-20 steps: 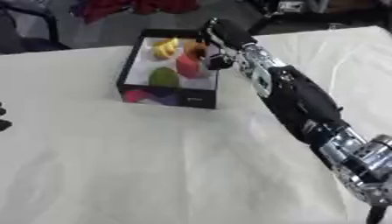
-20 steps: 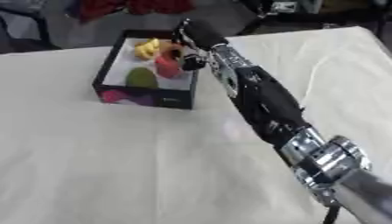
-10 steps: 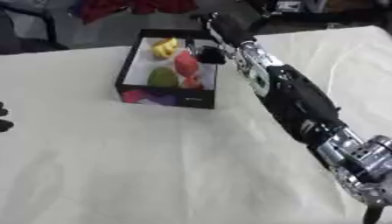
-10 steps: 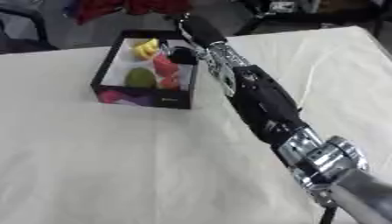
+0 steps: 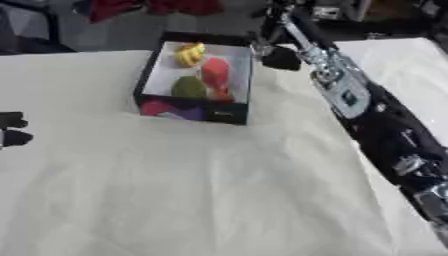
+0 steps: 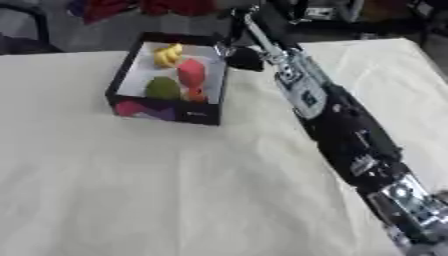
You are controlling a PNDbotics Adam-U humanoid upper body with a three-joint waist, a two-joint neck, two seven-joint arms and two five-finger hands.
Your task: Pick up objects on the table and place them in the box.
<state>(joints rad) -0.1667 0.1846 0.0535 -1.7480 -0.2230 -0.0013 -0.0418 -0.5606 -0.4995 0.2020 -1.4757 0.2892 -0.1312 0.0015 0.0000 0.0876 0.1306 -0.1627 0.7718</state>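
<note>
Box (image 5: 148, 76) runs lengthwise away from the robot; right hand (image 5: 278, 56) grip state unclear.

One box (image 5: 193, 110) stands on the bench (image 5: 175, 190). Inside it lie four things: one yellow piece (image 5: 191, 54), one red piece (image 5: 216, 75), one green piece (image 5: 188, 87) and one orange piece. Two robot hands show: the right hand (image 5: 278, 52) and the left hand (image 5: 12, 129).

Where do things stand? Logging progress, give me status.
Right hand beside the box, fingers unclear. Left hand idle at left edge. Yellow, red, green, orange items inside box. Nothing in the way.
</note>
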